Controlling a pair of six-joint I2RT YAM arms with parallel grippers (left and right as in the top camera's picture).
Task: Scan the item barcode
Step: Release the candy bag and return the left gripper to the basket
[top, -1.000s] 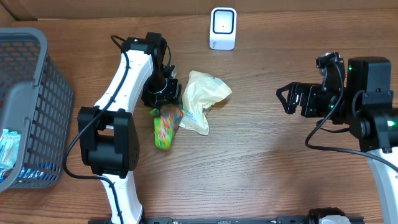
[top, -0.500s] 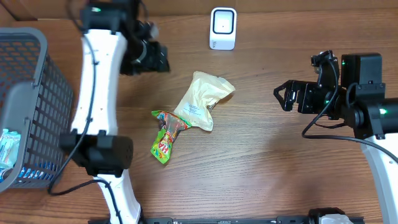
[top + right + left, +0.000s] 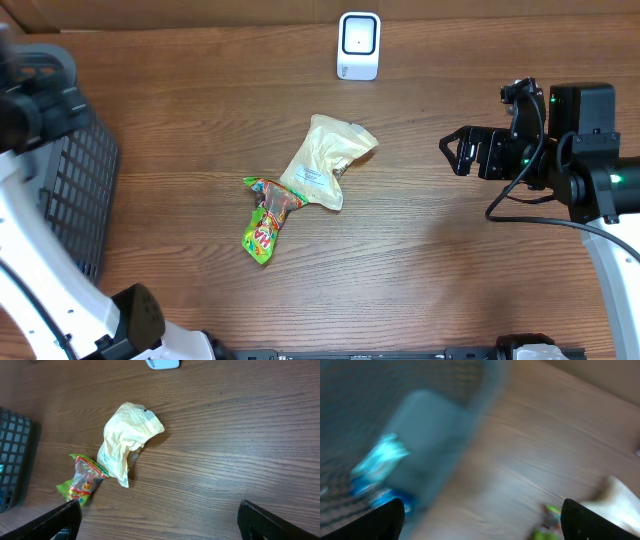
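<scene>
The table [image 3: 450, 260] was matt brown wood grain. The cream pouch [image 3: 325, 160] was dull, crinkled film, and the green packet [image 3: 265, 225] was glossy. At twelve o'clock, the scanner [image 3: 359, 45] was smooth white plastic. At nine o'clock, the basket [image 3: 90, 180] was grey plastic mesh.

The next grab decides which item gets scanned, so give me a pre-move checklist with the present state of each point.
1. Right fingers apart, nothing between them: ok.
2. Left fingers apart and empty, by the basket, away from both items: ok.
3. Scanner unobstructed at the far side of the table: ok.
4. Cream pouch lying free of the green packet: not ok, they touch.
5. Barcode on either item facing up: cannot tell.
</scene>
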